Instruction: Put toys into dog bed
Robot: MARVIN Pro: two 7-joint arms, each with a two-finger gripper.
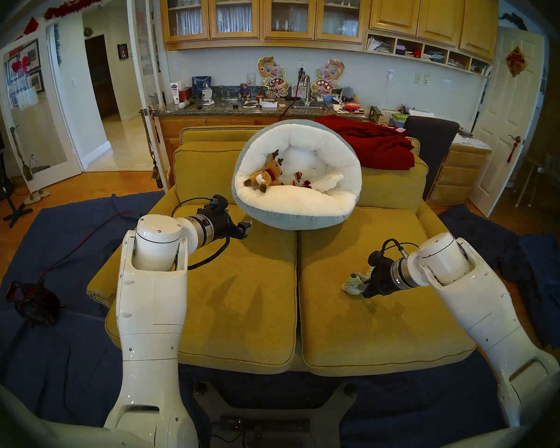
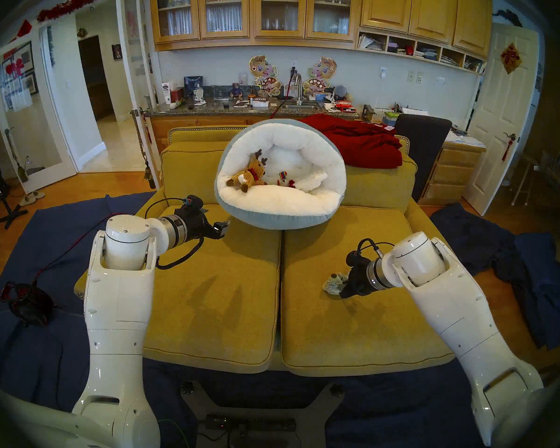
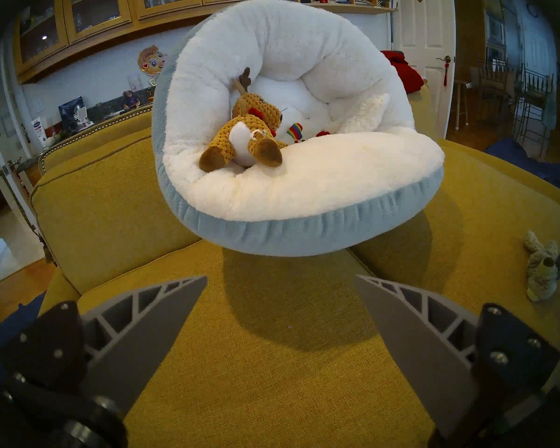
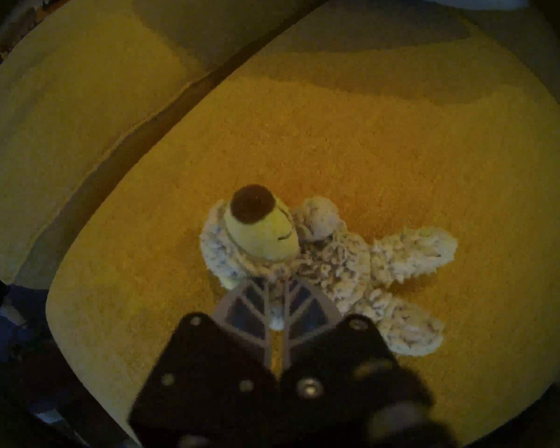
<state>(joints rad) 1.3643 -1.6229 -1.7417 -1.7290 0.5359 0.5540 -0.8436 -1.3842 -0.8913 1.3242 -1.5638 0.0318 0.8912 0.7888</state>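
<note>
The dog bed (image 1: 298, 211) leans tilted against the sofa back, white inside, grey-blue outside. In it lie a brown knitted reindeer (image 1: 265, 175), a small white-and-rainbow toy (image 1: 299, 179) and a fluffy white animal (image 1: 328, 182). A shaggy grey-beige floppy toy (image 4: 337, 260) lies on the right seat cushion. My right gripper (image 4: 277, 279) is shut on its fur just behind the head. My left gripper (image 3: 280, 279) hovers open and empty over the left cushion, just in front of the dog bed (image 3: 304, 230), facing the reindeer (image 3: 246, 137).
The mustard-yellow sofa (image 1: 240, 292) has two seat cushions with a seam down the middle. A red blanket (image 1: 375, 143) drapes over the back right, beside a dark chair (image 1: 430, 130). Blue sheets (image 1: 62, 243) cover the floor, with a red-black cable bundle (image 1: 33, 302) on the left.
</note>
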